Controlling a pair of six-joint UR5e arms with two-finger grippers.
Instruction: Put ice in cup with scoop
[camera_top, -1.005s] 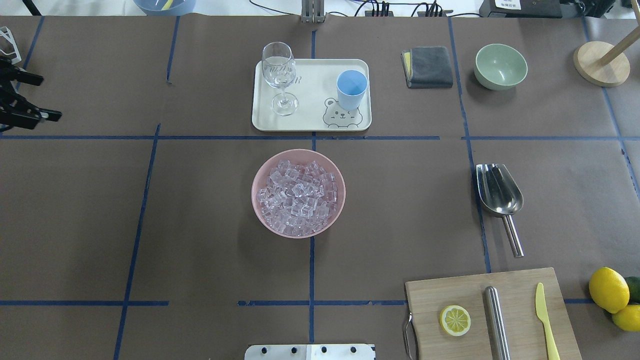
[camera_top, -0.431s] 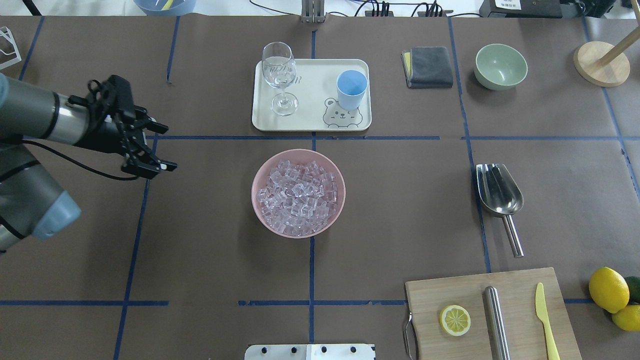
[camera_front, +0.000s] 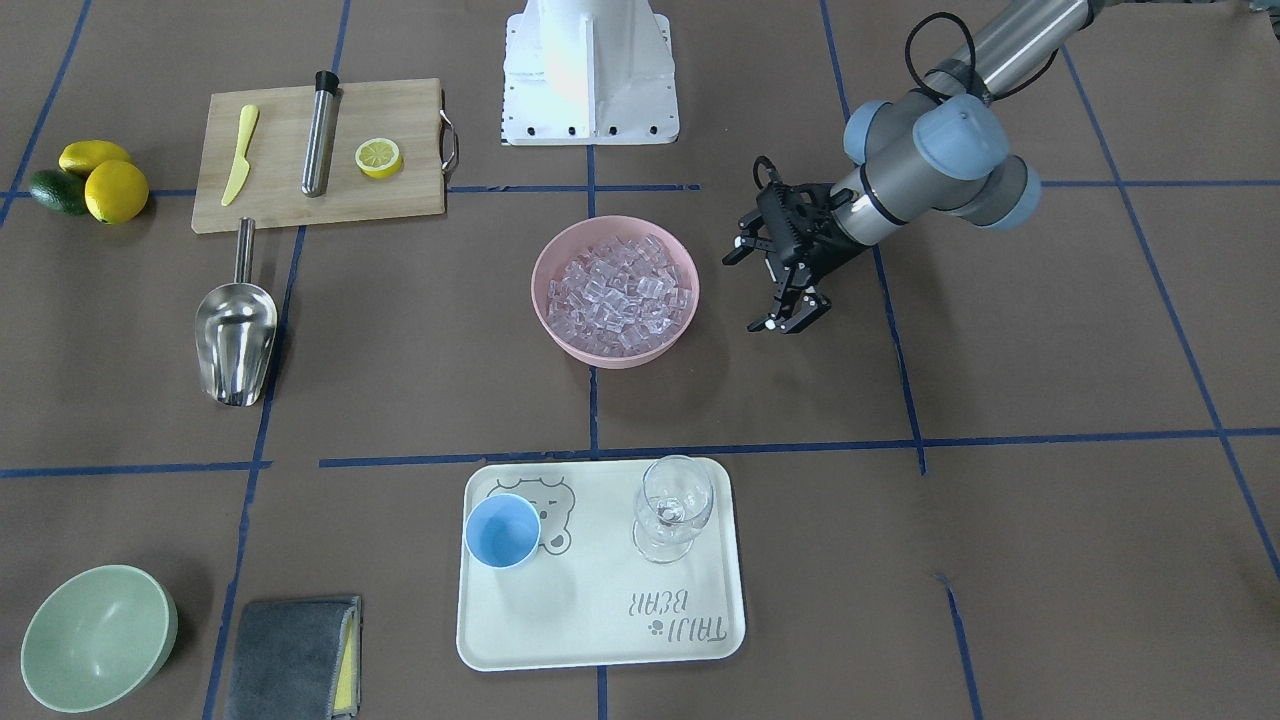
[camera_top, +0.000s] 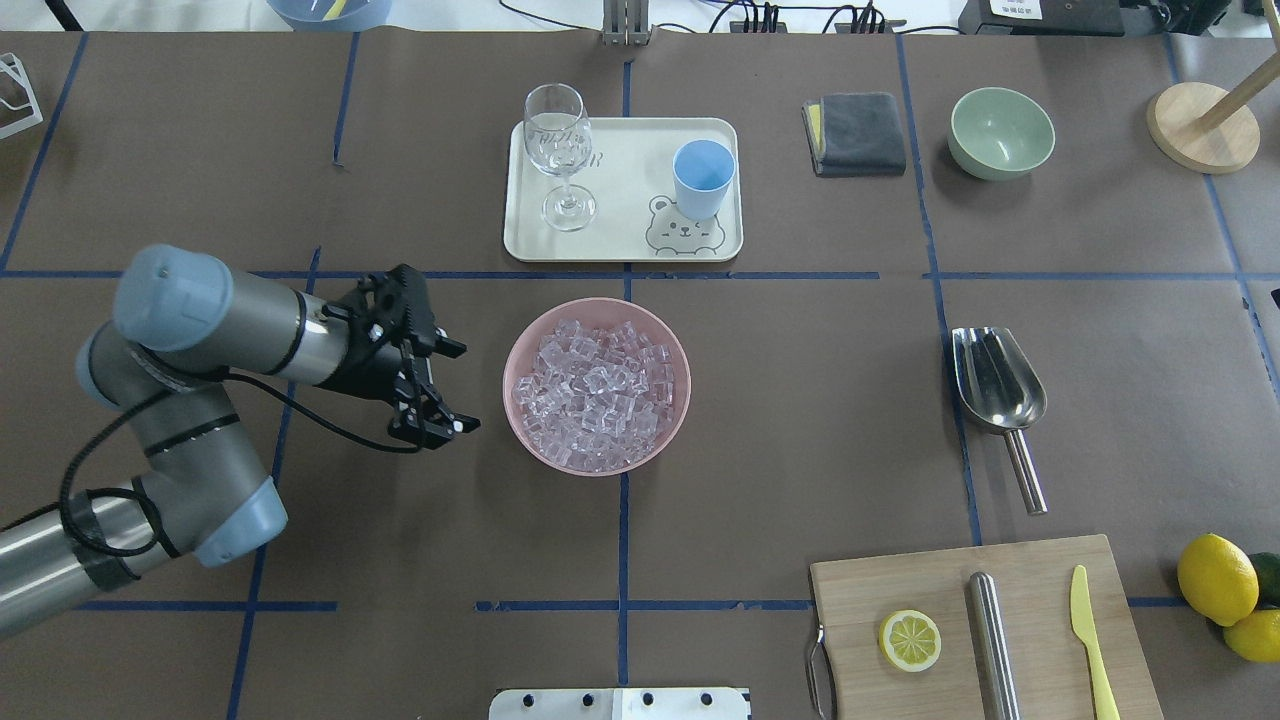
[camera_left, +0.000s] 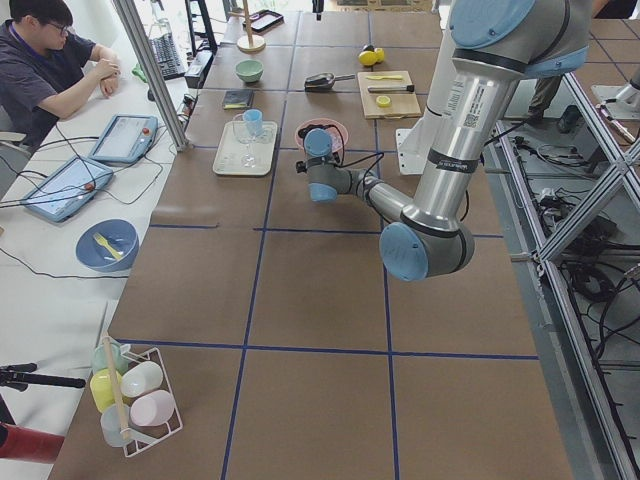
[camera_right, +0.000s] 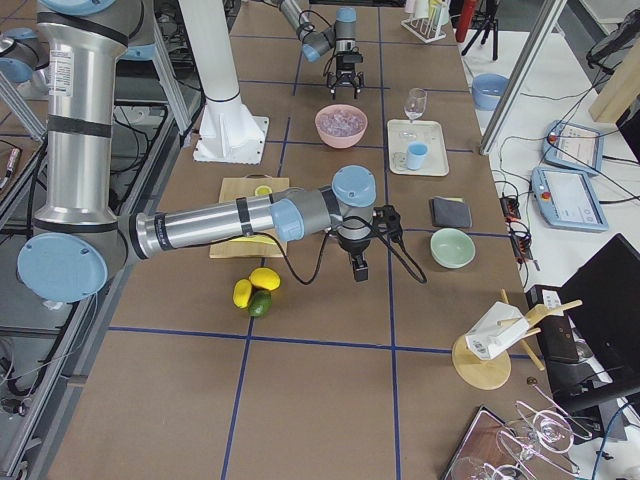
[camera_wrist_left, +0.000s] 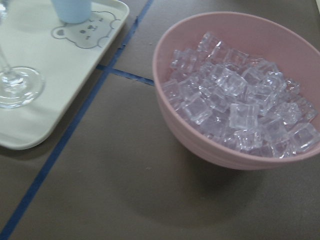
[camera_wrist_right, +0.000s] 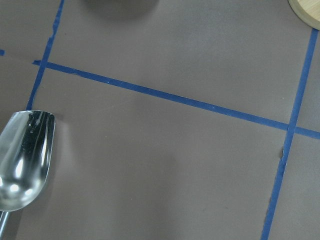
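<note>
The ice (camera_top: 597, 385) fills a pink bowl (camera_top: 597, 304) at the table's middle. It also shows in the front view (camera_front: 620, 290) and the left wrist view (camera_wrist_left: 235, 100). The light-blue cup (camera_top: 703, 178) stands upright on a cream tray (camera_top: 625, 225) beyond the bowl. The steel scoop (camera_top: 995, 378) lies on the table to the right, handle toward the robot, and shows at the right wrist view's left edge (camera_wrist_right: 22, 160). My left gripper (camera_top: 462, 388) is open and empty, just left of the bowl. My right gripper (camera_right: 358, 265) shows in the exterior right view; it is open.
A wine glass (camera_top: 560, 150) stands on the tray's left. A grey cloth (camera_top: 855, 132) and green bowl (camera_top: 1001, 132) sit at the back right. A cutting board (camera_top: 880, 590) with a lemon half, steel cylinder (camera_top: 993, 640) and yellow knife lies front right, lemons (camera_top: 1217, 580) beside it.
My left arm has swung in from the table's left edge toward the pink bowl, and its gripper has stayed open. The objects have not moved.
</note>
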